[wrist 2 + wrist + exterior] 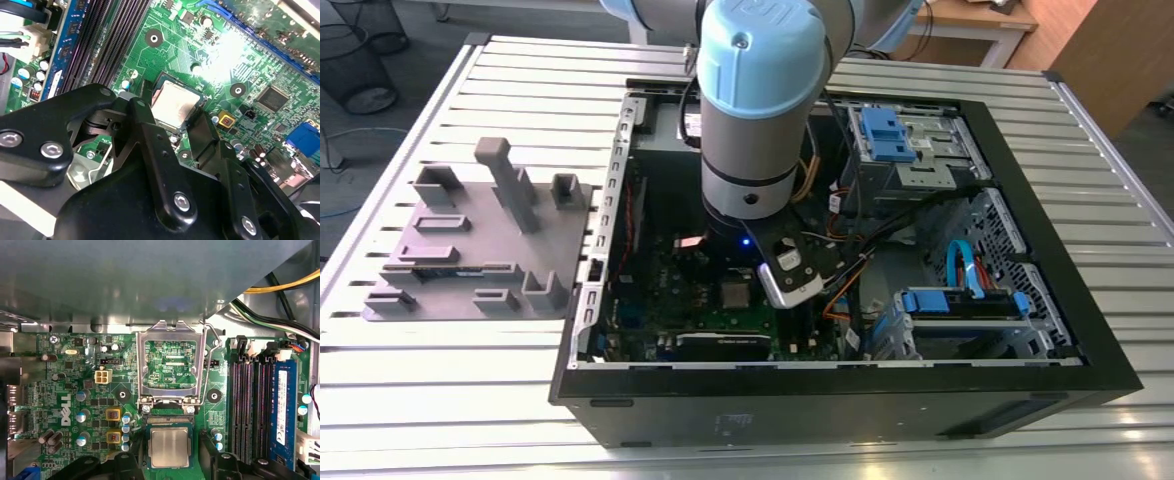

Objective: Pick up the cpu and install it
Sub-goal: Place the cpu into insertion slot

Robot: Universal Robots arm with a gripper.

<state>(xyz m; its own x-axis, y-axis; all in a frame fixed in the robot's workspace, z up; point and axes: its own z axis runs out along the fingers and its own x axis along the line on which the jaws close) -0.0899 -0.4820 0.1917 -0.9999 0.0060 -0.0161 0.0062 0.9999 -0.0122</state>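
Straddling the cpu (169,446), the pincer (169,456) is spread and grips nothing; the cpu lies in its socket (169,421), retaining frame (172,331) raised to admit it.

A robotics workshop is indicated: an opened computer case (854,390) is set mid-frame on a slatted metal table (454,385), with a grey fixture plate (460,250) at left.
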